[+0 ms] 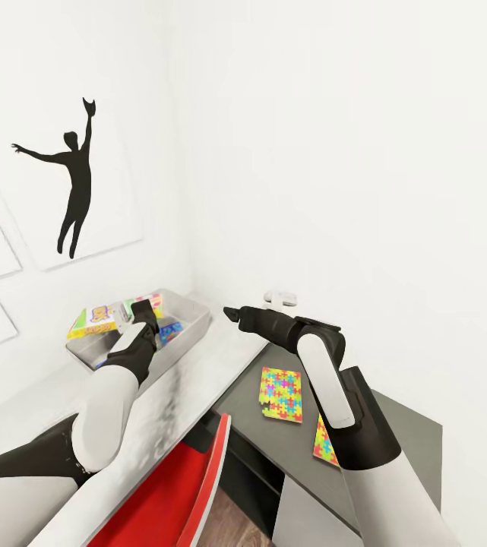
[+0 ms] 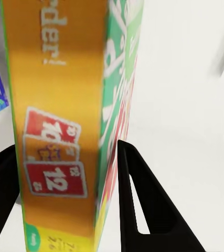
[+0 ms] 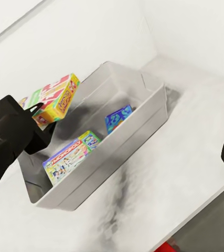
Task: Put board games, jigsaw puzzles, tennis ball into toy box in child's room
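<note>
White-walled corner: left gripper (image 3: pixel 35 123) clamped on Skip-Bo board game (image 1: pixel 95 320) over toy box (image 1: pixel 194 313), right gripper (image 1: pixel 232 312) state unclear; next, release into box.

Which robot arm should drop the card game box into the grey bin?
Left. Its pincer already grips the Skip-Bo box above the toy box; the right pincer is off to the side.

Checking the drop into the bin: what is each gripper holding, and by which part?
The left gripper clamps the Skip-Bo box across its broad faces near one end, above the toy box. The right gripper holds nothing.
</note>
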Robot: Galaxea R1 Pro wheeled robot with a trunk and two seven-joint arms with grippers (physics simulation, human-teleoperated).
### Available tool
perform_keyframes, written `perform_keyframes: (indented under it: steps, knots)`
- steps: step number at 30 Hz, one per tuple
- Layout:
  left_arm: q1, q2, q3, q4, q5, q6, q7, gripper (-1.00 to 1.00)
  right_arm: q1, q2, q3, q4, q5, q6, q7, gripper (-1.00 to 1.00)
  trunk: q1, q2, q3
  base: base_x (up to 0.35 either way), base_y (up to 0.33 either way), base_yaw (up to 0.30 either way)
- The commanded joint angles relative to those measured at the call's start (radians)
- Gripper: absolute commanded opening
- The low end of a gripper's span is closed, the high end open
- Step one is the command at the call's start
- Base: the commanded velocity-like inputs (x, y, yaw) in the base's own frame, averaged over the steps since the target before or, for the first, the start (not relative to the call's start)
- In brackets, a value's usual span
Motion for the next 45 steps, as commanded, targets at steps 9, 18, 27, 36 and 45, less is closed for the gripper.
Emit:
perform_keyframes:
  steps: [9, 18, 27, 36, 45]
  knots:
    - [-0.008, 0.0, -0.002, -0.002, 0.011, 0.006, 0.015, -1.0, -0.001, 0.0, 0.001, -0.001, -0.009, 0.002, -0.01, 1.0, 0.001, -0.002, -0.002, 0.0, 0.0, 0.0]
    - [-0.06, 0.0, -0.001, 0.008, 0.013, 0.017, 0.044, -1.0, -0.001, 0.0, 0.002, -0.002, -0.009, 0.002, -0.01, 1.0, 0.001, -0.002, -0.002, 0.0, 0.0, 0.0]
    - [-0.063, 0.0, 0.0, 0.01, 0.02, 0.013, 0.076, -1.0, -0.001, 0.0, 0.002, -0.002, -0.009, 0.002, -0.01, 1.0, 0.001, -0.002, -0.002, 0.0, 0.0, 0.0]
    - [-0.063, 0.001, 0.006, 0.01, 0.022, 0.008, 0.103, -1.0, -0.001, 0.0, 0.005, -0.002, -0.009, 0.002, -0.01, 1.0, 0.001, -0.002, -0.002, 0.0, 0.0, 0.0]
    - [-0.063, 0.0, 0.009, 0.01, 0.022, 0.003, 0.103, -1.0, -0.001, 0.0, 0.027, -0.002, -0.008, 0.002, -0.01, 1.0, 0.001, -0.002, -0.002, 0.0, 0.0, 0.0]
